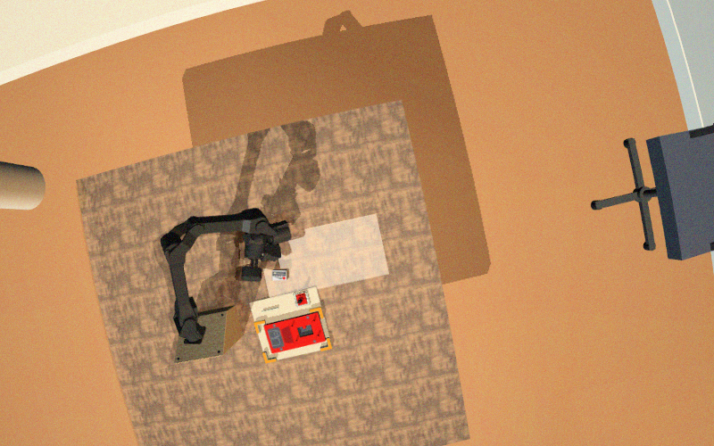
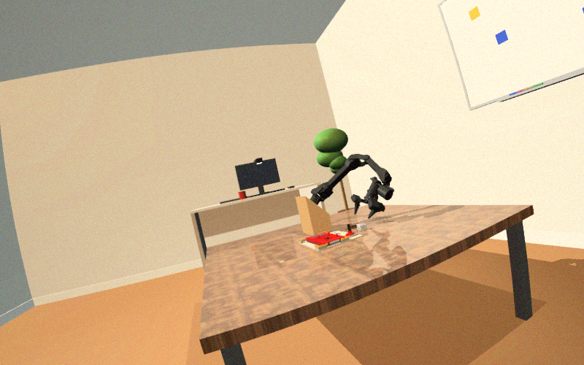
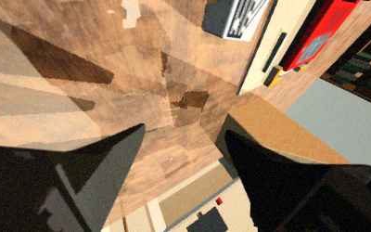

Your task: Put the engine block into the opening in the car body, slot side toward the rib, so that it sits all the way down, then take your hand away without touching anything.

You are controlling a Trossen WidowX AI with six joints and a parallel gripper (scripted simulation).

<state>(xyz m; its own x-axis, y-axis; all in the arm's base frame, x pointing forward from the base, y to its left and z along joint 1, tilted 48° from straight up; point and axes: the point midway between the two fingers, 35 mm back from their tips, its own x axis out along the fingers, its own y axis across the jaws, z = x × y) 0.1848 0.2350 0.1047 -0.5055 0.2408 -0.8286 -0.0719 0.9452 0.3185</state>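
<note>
The red car body lies in a cream tray with orange corner pieces. A dark grey notched shape shows in the red body; I cannot tell whether it is the seated engine block or the bare opening. Its depth and slot direction are too small to tell. My gripper is open and empty, raised above the table, off the tray's back-left side and clear of the car body.
A small white-topped box stands between my gripper and the tray. A small red item with a dark upright part sits on the tray's rear strip. A tan wedge-shaped block stands under the arm's base. A pale patch of reflected light lies behind.
</note>
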